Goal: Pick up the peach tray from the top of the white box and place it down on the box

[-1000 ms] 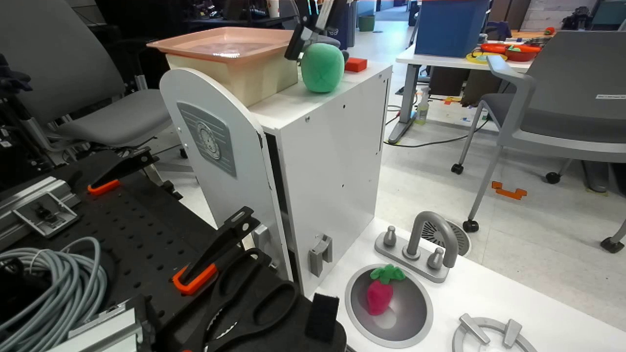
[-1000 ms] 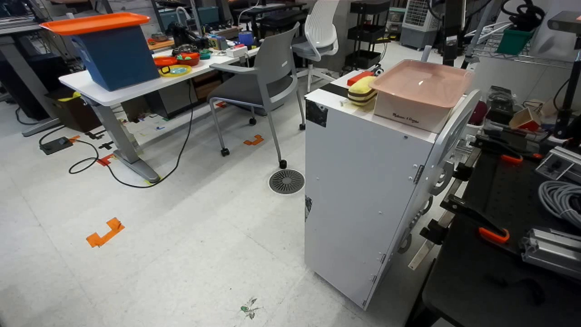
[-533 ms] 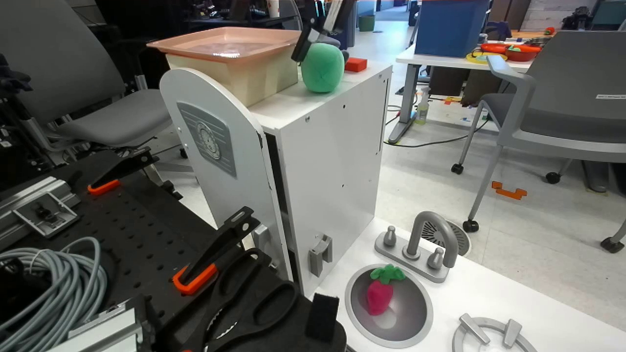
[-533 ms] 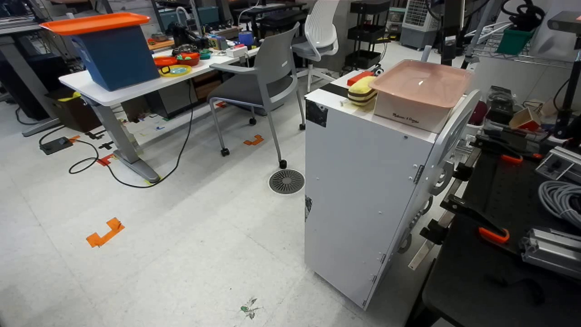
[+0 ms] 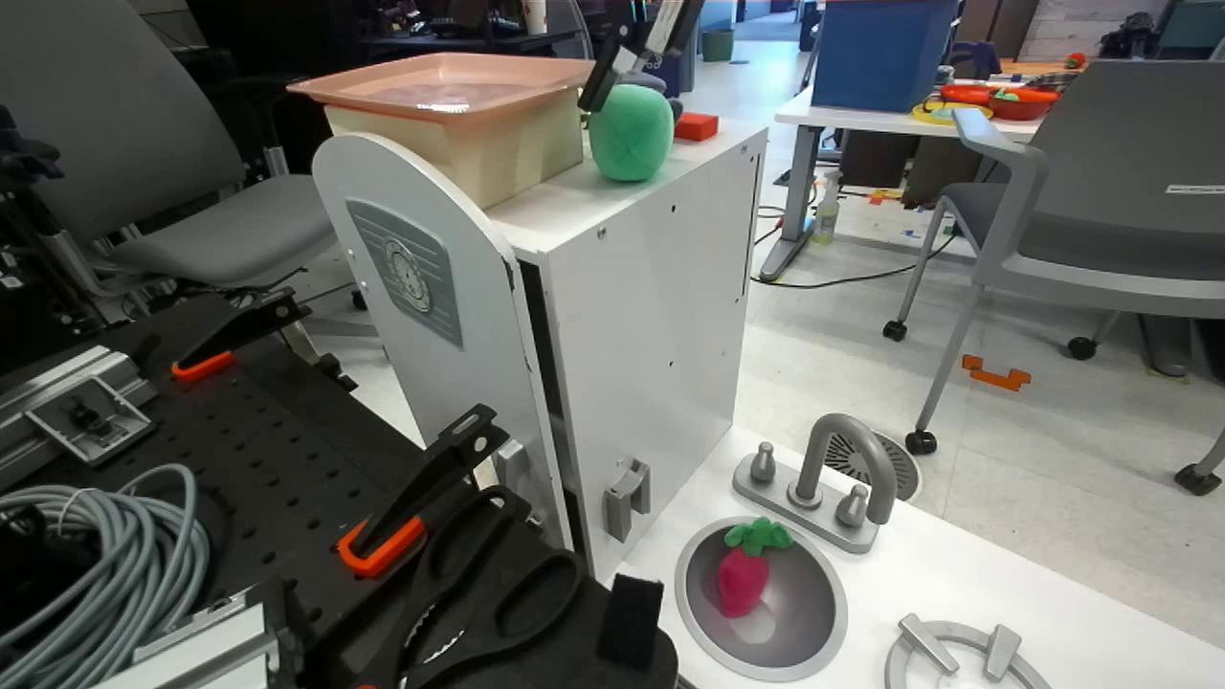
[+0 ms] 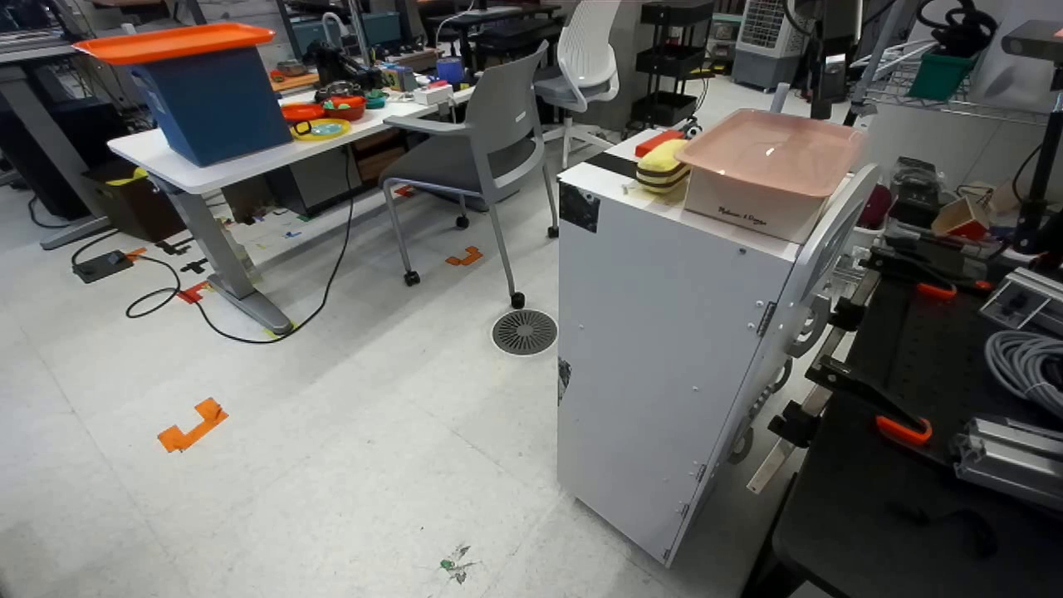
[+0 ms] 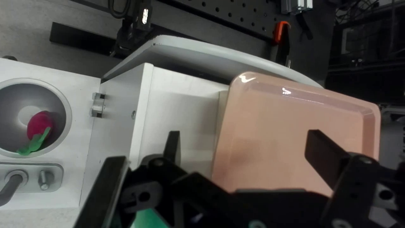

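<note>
The peach tray [image 5: 450, 81] lies upside-up like a lid on a cream bin [image 5: 517, 144], which stands on the white box [image 5: 660, 316]. Tray [image 6: 768, 149] and box [image 6: 664, 357] also show in an exterior view. In the wrist view the tray [image 7: 284, 126] fills the space below the jaws. My gripper [image 7: 243, 134] is open and empty, with one finger over the bare box top and one over the tray. In both exterior views the gripper [image 5: 605, 77] shows only partly, above the box beside the tray's edge, behind the tray in an exterior view [image 6: 822, 98].
A green round plush [image 5: 632, 134], a yellow striped toy [image 6: 663, 166] and a red block [image 5: 697, 126] sit on the box top beside the bin. A raised rounded panel [image 5: 421, 268] edges the box. A sink [image 5: 689, 598] with a faucet [image 5: 842, 450] stands below.
My gripper has shifted slightly to the right, away from the tray's edge, in an exterior view. It stays open. The tray, bin and toys have not moved.
</note>
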{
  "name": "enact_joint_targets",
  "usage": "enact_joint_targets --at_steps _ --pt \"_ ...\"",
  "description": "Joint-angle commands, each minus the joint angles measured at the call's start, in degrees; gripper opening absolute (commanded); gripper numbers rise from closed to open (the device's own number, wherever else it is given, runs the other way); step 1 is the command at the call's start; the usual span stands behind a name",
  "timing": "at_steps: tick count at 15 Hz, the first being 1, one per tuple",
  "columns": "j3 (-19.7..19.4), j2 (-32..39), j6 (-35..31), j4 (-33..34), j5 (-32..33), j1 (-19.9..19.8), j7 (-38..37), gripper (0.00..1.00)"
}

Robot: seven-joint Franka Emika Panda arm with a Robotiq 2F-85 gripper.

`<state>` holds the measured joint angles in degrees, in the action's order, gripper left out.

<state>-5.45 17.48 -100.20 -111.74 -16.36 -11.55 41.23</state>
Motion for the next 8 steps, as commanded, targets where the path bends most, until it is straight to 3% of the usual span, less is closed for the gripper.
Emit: enact_joint_targets --at_steps 1,8 --pt "0.45 1.24 2.82 2.74 -2.6 -2.42 2.75 1.0" --pt "0.97 3.56 3.83 4.93 -3.65 -3.34 3.65 1.0"
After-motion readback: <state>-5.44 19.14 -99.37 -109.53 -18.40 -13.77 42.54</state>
